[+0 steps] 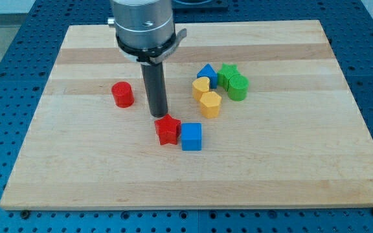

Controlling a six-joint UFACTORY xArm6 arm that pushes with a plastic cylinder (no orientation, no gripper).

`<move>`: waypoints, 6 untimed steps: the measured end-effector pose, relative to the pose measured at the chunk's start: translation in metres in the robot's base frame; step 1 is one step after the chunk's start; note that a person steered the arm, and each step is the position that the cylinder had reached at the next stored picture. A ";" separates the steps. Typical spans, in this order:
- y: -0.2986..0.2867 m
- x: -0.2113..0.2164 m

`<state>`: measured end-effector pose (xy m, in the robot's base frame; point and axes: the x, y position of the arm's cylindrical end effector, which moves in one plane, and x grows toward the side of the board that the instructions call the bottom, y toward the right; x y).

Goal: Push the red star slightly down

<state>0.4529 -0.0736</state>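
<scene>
Tip [158, 115]: bare rod, no fingers, touching red star [167, 130] top edge. Blue cube [191, 136] beside star's right. Open board [109, 175] below star.

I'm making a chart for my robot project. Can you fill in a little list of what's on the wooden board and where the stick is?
board: wooden table top
my tip: just above the red star, at its top-left edge
red star: near the middle, touching the blue cube
blue cube: right of the star
red cylinder: alone, at the view's left
yellow blocks: two, right of the rod
blue triangle: above the yellow ones
green blocks: two, farthest right
</scene>
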 end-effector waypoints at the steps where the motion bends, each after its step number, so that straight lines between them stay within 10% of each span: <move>1: -0.003 0.000; 6: -0.007 0.044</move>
